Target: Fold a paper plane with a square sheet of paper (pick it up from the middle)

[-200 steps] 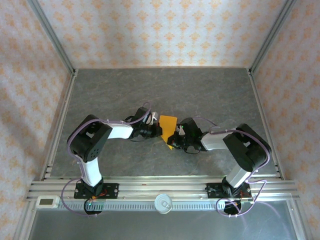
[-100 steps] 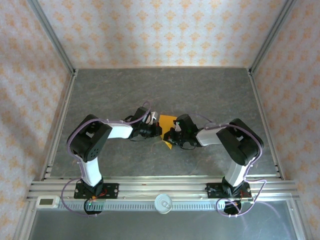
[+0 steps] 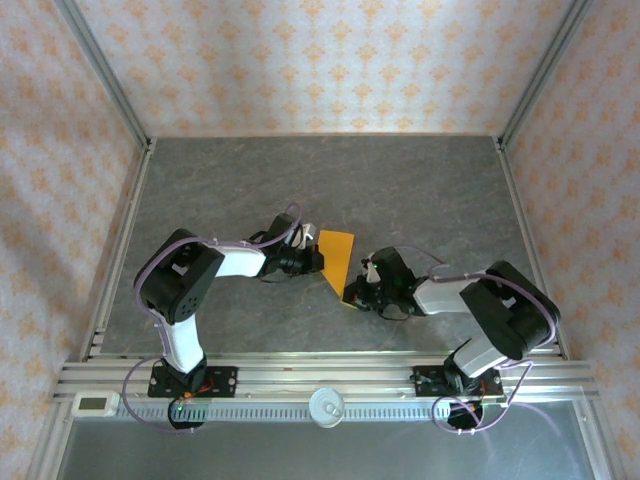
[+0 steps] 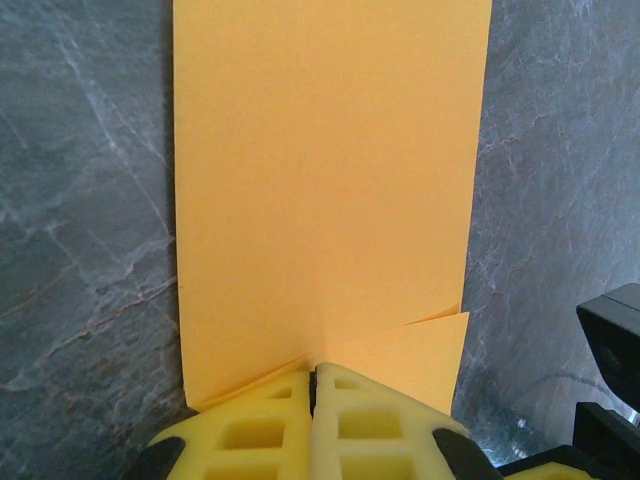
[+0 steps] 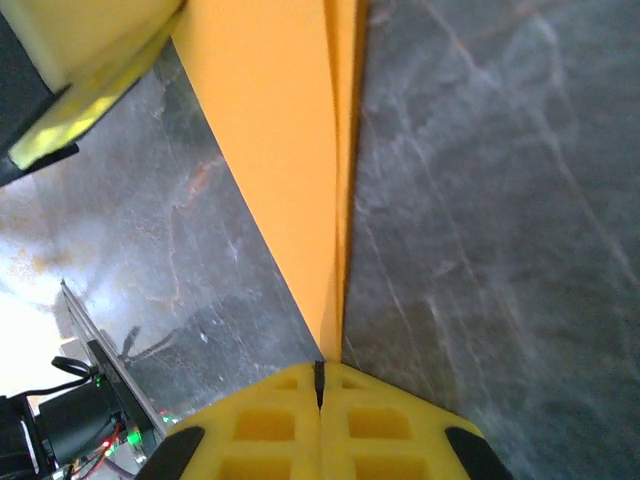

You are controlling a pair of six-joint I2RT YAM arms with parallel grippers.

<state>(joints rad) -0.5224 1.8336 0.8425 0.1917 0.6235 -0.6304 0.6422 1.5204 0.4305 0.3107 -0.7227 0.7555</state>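
**Orange sheet (image 3: 337, 255) pinched at two points, folding well under way.**

The left hand (image 4: 313, 375) has its yellow fingers pressed together on the near edge of the sheet. From there the sheet stretches ahead of the fingertips as a doubled rectangle low over the grey desk (image 3: 250, 180). Off to that hand's right, the right hand (image 5: 320, 370) is likewise clamped on a corner, with two layers showing just ahead of its fingertips. I judge the centre fold made and a large corner flap folded to a point. The wings are left to do, and there is a pointed nose already.
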